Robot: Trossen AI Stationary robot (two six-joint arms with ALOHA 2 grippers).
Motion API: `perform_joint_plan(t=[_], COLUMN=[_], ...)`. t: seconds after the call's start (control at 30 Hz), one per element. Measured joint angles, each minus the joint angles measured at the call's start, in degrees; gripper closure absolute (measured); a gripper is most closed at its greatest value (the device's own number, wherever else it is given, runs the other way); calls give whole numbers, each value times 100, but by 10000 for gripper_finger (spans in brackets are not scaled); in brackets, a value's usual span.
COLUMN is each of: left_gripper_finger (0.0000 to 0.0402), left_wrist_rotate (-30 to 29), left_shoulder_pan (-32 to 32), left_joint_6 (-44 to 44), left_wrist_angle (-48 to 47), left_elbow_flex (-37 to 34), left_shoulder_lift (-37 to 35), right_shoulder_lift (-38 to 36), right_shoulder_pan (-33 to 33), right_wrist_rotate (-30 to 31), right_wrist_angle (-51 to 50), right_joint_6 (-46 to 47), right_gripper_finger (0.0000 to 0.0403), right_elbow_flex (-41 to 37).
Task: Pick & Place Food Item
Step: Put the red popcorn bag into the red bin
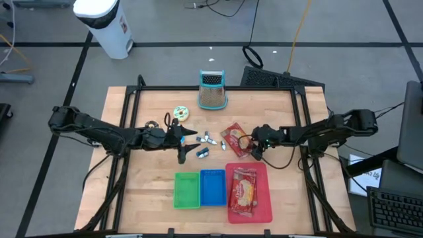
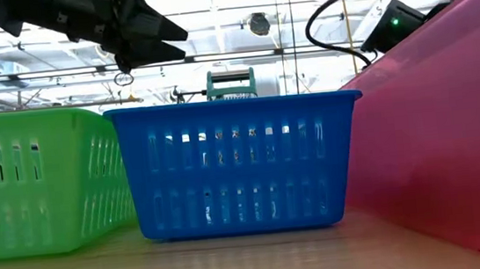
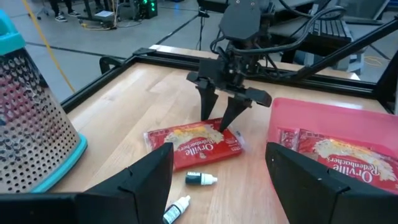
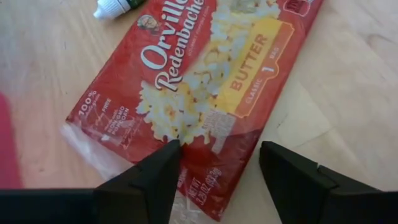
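A red butter-popcorn bag [image 4: 205,81] lies flat on the wooden table, right of centre [image 1: 234,137]. My right gripper [image 4: 217,149] is open and points slanting down at the bag's end nearest the table's right edge. One finger stands over the bag and the other at its side edge [image 3: 214,121]. My left gripper [image 1: 190,145] hovers open at the table's middle, facing the bag [image 3: 186,144] and touching nothing. A second popcorn bag [image 1: 243,190] lies in the red bin [image 1: 268,198]. My right gripper stands open over the bag's right end [image 4: 205,180], coming from the table's right side and slanting down. Its fingertips [image 3: 222,124] reach down to the wrapper, but I cannot tell whether they touch it. The bag lies flat on the table.
Green [image 1: 187,190], blue [image 1: 211,188] and red bins stand side by side along the near edge. Small dropper bottles [image 1: 208,139] lie between the two grippers. A metal grater [image 1: 212,89] stands at the far edge, with a toy donut [image 1: 181,113] left of it.
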Motion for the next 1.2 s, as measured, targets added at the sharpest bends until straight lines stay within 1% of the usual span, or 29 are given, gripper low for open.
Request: perform_joint_plan(t=[0.1,0.17,0.3,0.43,0.47,0.6,0.7,1.1,1.2], left_gripper_finger=[144,144,144,144,144,144,144,144,144], left_wrist_rotate=[2,4,4,6,7,7,9,-2,-4], left_shoulder_pan=[0,0,0,0,0,0,0,0,0], left_joint_6=[0,0,-2,-55,-66,-98,-215,-277,-288], left_wrist_angle=[-22,-23,-25,-53,-56,-55,-54,-43,-44], left_elbow_flex=[0,0,0,1,2,2,2,4,4], left_shoulder_lift=[0,0,0,0,0,0,0,0,0], right_shoulder_lift=[-35,-76,-103,-101,-101,-107,-268,-1665,-1945], right_shoulder_pan=[0,-2,-2,-15,-23,-24,-26,16,100], right_wrist_rotate=[15,9,-19,-25,-18,138,165,113,-155], right_wrist_angle=[-23,-33,77,310,400,768,1018,1102,1110], right_joint_6=[-4,-45,-246,-712,-815,-1129,-1401,-1798,-1843], right_gripper_finger=[225,250,312,380,390,393,399,401,402], right_elbow_flex=[-2,-9,-17,-25,-26,-33,-33,-33,-33])
